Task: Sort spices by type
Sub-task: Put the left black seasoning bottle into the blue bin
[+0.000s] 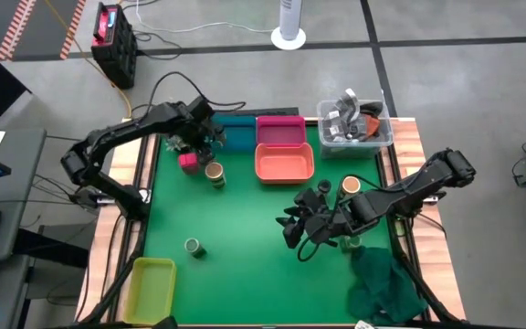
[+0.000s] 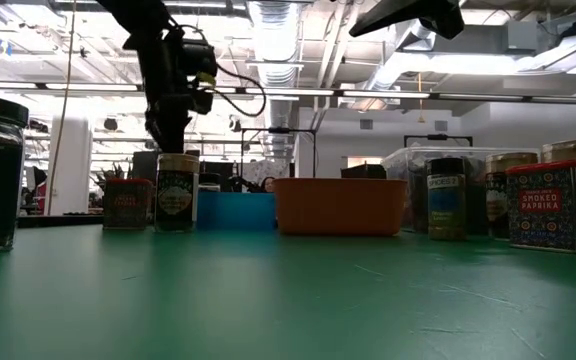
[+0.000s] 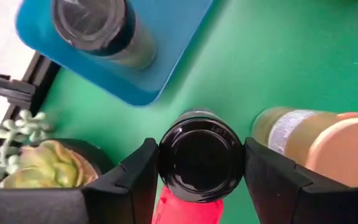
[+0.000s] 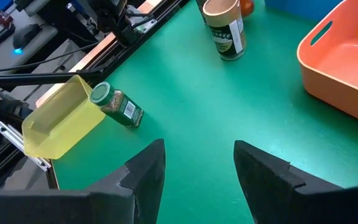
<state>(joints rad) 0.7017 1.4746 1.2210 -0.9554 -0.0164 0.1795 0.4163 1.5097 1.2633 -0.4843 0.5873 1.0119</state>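
We see the left gripper (image 3: 201,163) up at the far left of the bench (image 1: 245,228), its fingers (image 3: 126,183) set one on each side of a black-lidded jar (image 3: 199,163), flush against the lid and so gripping it. Directly under that jar is a pink box (image 3: 188,211); just beyond the fingers lies a blue tray (image 3: 166,56) holding one more dark-lidded jar (image 3: 101,28), to one side of them stands a tan-topped jar (image 3: 328,146), and to the other a small potted succulent (image 3: 36,165). The right gripper (image 4: 197,165) hovers over bare green bench with its fingers (image 4: 145,174) spread wide and nothing between them; ahead of them one green-topped jar (image 4: 117,106) stands upright beside a yellow tray (image 4: 58,124), and the orange tray (image 1: 284,164) sits off to the side. From above we count four trays: blue, pink (image 1: 281,132), orange and yellow. A second tan-topped jar (image 1: 351,186) stands close behind the right gripper, near a clear tub (image 1: 354,123) of grey clutter. The low view shows three more jars and one Smoked Paprika box (image 2: 558,205) in a row at the bench's right side.
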